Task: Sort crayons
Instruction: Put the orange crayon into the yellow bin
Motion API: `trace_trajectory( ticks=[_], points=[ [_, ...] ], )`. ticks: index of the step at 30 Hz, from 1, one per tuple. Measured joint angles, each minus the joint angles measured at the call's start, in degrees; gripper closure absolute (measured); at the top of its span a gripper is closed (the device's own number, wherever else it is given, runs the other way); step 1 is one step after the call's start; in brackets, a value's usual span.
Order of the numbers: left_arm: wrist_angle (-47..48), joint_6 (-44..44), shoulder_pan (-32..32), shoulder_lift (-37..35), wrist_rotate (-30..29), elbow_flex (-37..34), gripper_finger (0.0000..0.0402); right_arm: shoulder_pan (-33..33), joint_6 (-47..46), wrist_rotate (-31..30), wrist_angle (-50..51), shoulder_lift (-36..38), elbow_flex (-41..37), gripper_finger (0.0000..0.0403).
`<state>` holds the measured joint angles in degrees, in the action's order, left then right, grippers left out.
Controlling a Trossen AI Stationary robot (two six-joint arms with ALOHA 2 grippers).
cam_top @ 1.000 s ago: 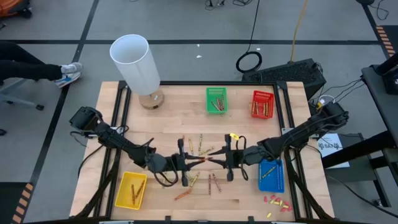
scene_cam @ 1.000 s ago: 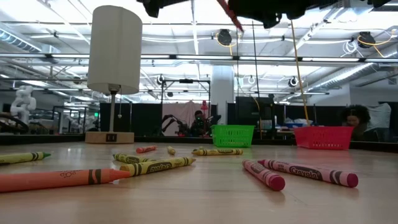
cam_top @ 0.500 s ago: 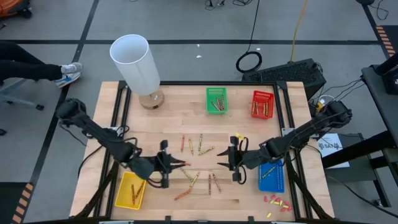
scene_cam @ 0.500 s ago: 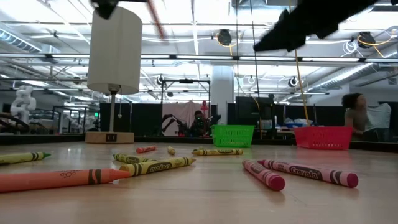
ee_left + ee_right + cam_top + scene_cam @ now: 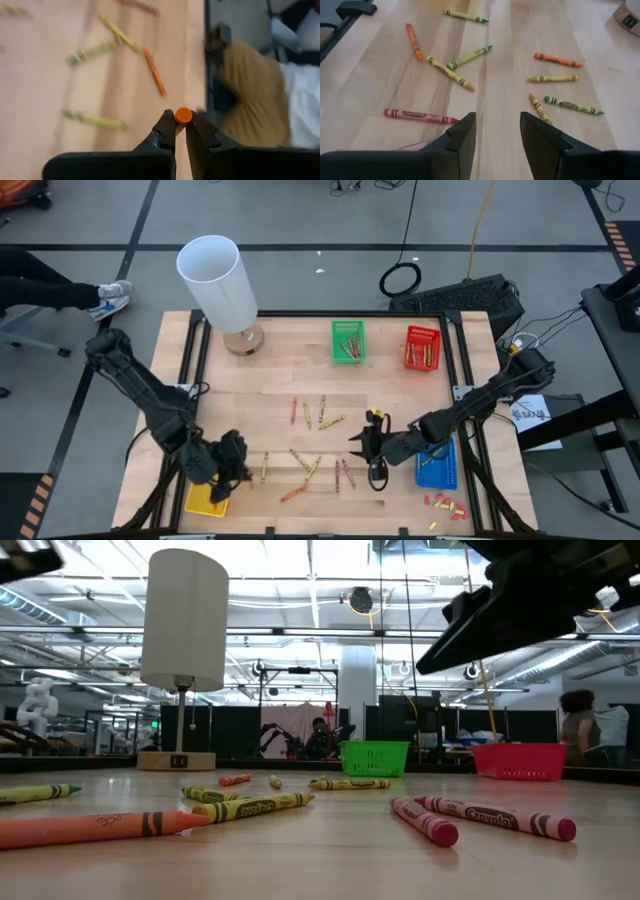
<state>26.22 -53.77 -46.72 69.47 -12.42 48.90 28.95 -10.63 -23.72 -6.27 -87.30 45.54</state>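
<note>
Left gripper (image 5: 228, 470): pinches an orange crayon (image 5: 183, 115) above the yellow basket (image 5: 203, 500), at the near-left corner of the counter (image 5: 270, 370), close to the edge.
Right gripper (image 5: 497, 131): spread apart, holding nothing, low over the near middle, beside the blue basket (image 5: 434, 464).
Crayons (image 5: 318, 442): thin short sticks, red, orange and olive-yellow, scattered flat across the middle.
Open room: bare wood on the far half.
Far edge: lamp (image 5: 220, 285) far left, green basket (image 5: 348, 340), red basket (image 5: 421, 347).
</note>
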Motion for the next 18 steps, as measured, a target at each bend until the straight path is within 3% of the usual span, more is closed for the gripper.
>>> trace_trajectory(
  ticks=[10, 18],
  points=[
    [1.51, -12.19, -5.79, 0.33, 6.27, 0.00, 0.0386, 0.04, -0.77, 0.02, -0.37, -0.56, 0.00, 0.0266],
    [12.95, -21.77, -7.46, 0.33, 6.57, 0.00, 0.0386, 0.04, -0.70, 0.02, -1.26, -0.54, 0.00, 0.0266]
  ],
)
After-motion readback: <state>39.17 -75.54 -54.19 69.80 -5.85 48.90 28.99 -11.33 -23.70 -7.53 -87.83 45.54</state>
